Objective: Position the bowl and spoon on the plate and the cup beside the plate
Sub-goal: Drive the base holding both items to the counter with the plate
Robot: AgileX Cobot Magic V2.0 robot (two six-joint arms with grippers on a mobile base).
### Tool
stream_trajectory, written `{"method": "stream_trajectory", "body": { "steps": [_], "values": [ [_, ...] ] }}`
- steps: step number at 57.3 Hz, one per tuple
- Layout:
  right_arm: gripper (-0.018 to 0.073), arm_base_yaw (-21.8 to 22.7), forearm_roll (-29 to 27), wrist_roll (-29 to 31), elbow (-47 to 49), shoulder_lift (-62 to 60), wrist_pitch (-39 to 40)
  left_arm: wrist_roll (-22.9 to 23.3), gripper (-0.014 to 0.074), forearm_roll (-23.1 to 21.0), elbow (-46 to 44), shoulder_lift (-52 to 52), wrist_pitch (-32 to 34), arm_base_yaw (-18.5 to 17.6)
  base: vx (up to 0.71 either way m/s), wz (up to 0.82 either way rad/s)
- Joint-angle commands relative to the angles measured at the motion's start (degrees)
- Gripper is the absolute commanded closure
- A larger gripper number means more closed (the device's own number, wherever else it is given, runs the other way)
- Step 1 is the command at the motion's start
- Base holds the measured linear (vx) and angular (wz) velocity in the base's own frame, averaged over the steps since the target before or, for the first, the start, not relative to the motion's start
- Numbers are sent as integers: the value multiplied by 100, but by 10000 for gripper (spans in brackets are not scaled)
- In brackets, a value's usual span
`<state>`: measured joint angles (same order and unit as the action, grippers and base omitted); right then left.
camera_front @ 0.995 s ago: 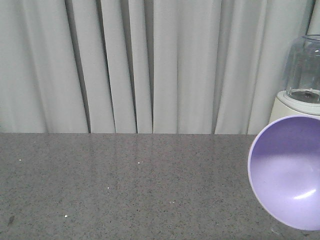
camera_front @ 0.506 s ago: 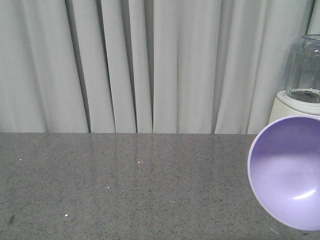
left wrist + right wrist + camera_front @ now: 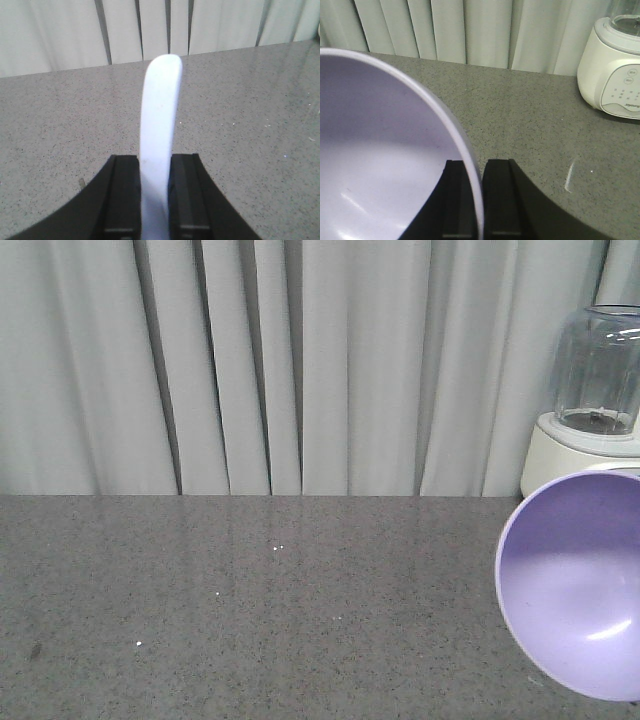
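The lavender bowl (image 3: 575, 585) hangs tilted at the right edge of the front view, its inside facing the camera. In the right wrist view my right gripper (image 3: 479, 167) is shut on the bowl (image 3: 380, 165), its rim pinched between the two black fingers (image 3: 499, 200). In the left wrist view my left gripper (image 3: 155, 162) is shut on the pale blue-white spoon (image 3: 160, 120), whose thick handle points away over the counter. The plate and the cup are out of view.
A white blender with a clear jar (image 3: 590, 420) stands at the back right of the speckled grey counter (image 3: 250, 600), also the blender base (image 3: 615, 70). Pale curtains (image 3: 300, 360) hang behind the counter's far edge.
The background has shifted left and slightly up in the front view, showing more of the blender. The bowl stays at the same place in the frame.
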<state>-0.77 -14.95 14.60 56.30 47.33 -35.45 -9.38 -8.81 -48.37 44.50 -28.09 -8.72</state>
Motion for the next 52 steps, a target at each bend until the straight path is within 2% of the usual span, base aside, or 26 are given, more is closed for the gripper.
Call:
{"method": "stream_trajectory", "body": {
  "steps": [1, 52],
  "values": [
    [568, 24, -36, 42, 161, -43, 469, 3, 599, -59, -159, -26, 446, -39, -17, -3],
    [568, 24, -36, 42, 161, -39, 473, 3, 599, -64, -159, -23, 447, -39, -20, -2]
  ]
}}
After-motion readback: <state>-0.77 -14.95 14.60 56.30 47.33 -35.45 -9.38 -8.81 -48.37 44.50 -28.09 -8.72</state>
